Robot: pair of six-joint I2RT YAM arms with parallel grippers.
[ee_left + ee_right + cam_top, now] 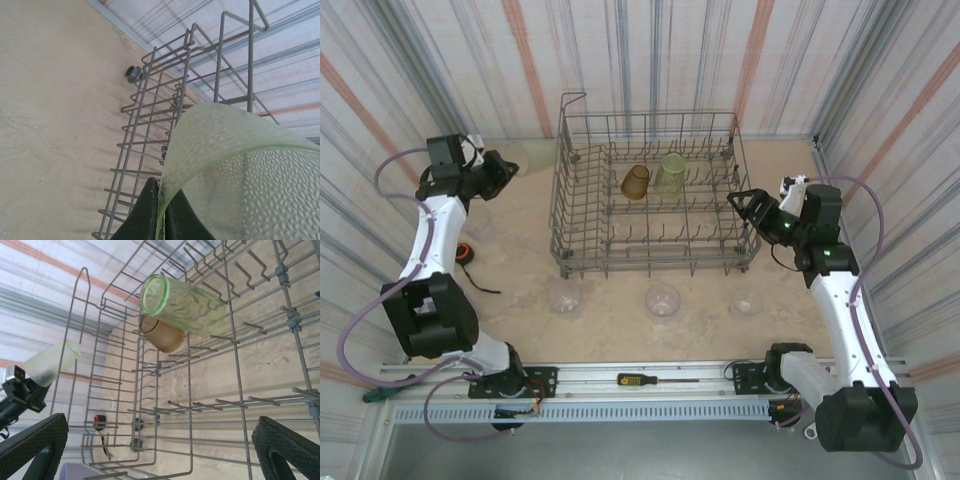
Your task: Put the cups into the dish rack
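Observation:
The grey wire dish rack (582, 225) stands at the table's middle back. Inside it lie an amber-brown cup (635, 181) and a pale green cup (669, 173), seen again as the amber cup (160, 334) and the green cup (182, 300) in the right wrist view. My left gripper (508, 166) hovers left of the rack, shut on the rim of a yellowish-clear cup (240, 165); its fingers (147, 212) pinch the wall. My right gripper (740, 200) stands open at the rack's right side, with nothing between its pads (285, 445). Three clear cups (662, 299) stand in front of the rack.
A small orange round object (466, 252) with a black cable lies on the table at the left. A screwdriver (655, 380) rests on the front rail. Striped walls close in the back and both sides. The rack's tall corner wire (250, 55) rises beside the held cup.

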